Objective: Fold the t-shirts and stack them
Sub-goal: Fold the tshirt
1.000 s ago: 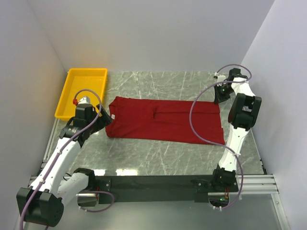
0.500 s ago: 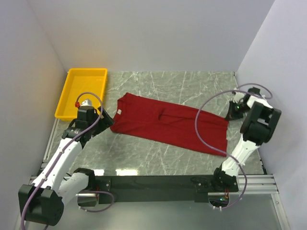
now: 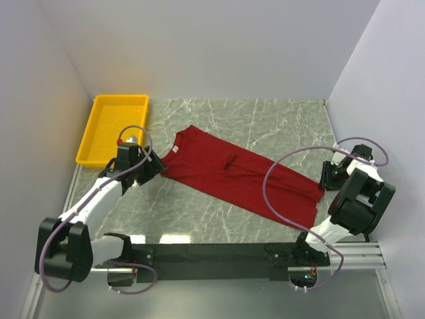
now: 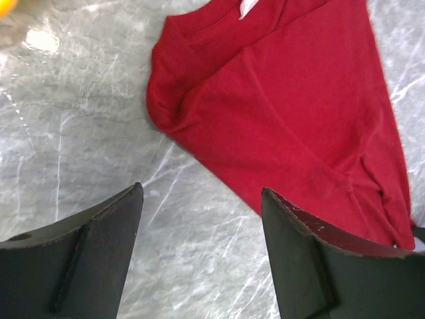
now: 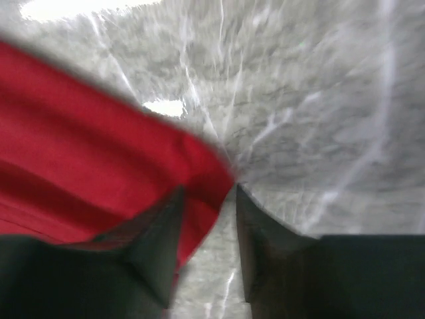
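1. Three views, and each one tells you something different. The top view is the only one with the whole t-shirt [image 3: 232, 174] in it: dark red, lying flat on the grey marble table [image 3: 265, 119], roughly mid-table between the two arms. There's a yellow bin [image 3: 113, 126] off in the far left corner, apart from the shirt.
2. The left wrist view gives the close-up. The collar end and the white neck label [image 4: 247, 6] are right at the top edge, and the cloth is bunched up a bit at the shoulder. The left gripper [image 4: 200, 193] is spread wide with nothing in it, hovering over bare marble just beside the collar end.
3. The right wrist view is really blurry. The right gripper [image 5: 208, 189] has its fingers only a little apart, and a corner of the shirt sits right at the tips. Honestly can't tell if it's pinching the cloth or not. From the top view that gripper [image 3: 325, 176] is at the hem end by the right wall.
4. Direction: the long axis runs diagonally. The collar points far-left toward the left gripper [image 3: 154, 166], and the hem points near-right.
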Tool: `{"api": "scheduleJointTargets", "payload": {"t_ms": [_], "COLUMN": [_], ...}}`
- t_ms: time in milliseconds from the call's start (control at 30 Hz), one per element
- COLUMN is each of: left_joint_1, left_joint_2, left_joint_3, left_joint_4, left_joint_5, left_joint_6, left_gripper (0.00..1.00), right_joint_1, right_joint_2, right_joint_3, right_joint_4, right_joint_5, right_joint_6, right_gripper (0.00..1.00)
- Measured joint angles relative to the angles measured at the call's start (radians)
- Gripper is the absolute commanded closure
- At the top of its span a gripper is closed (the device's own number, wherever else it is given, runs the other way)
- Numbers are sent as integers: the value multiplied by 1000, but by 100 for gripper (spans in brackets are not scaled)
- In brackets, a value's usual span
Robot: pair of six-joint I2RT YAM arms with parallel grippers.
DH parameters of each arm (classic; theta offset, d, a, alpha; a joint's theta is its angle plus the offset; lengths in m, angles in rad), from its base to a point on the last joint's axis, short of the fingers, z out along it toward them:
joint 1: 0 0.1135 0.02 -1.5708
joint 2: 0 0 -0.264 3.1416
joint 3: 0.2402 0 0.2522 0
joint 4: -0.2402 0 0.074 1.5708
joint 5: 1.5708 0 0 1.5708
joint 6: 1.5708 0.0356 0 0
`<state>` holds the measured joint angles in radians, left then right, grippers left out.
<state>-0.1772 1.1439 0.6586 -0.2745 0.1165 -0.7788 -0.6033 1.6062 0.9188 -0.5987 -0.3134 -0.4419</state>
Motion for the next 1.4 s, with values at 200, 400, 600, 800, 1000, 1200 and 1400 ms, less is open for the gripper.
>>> {"api": "scheduleJointTargets", "payload": {"t_ms": [200,400,600,800,1000,1200,1400], "left_joint_1": [0,-3,-42,-74,-121,-174,-196], "left_joint_2": [96,137,152,155,240,326,419], "left_joint_3": [19,60,99,109,159,296,374], "left_joint_4": [27,24,-5,-39,-71,-108,-162], "left_joint_5": [11,1,-53,-145,-241,-281,-298], "left_joint_6": [-1,-5,-1,34,163,387,581], "left_gripper": [26,31,33,51,57,66,67], "right_joint_1": [26,208,496,709,796,787,784], "right_joint_2": [-28,58,276,507,564,563,562], "right_joint_3": [120,328,612,932,978,941,872], "right_joint_4": [-30,-51,-152,-218,-233,-198,-186], "right_joint_5": [-8,-83,-244,-346,-389,-397,-396], "right_joint_6": [-47,-66,-75,-21,42,67,86], "right_gripper": [37,37,37,37,37,37,37]}}
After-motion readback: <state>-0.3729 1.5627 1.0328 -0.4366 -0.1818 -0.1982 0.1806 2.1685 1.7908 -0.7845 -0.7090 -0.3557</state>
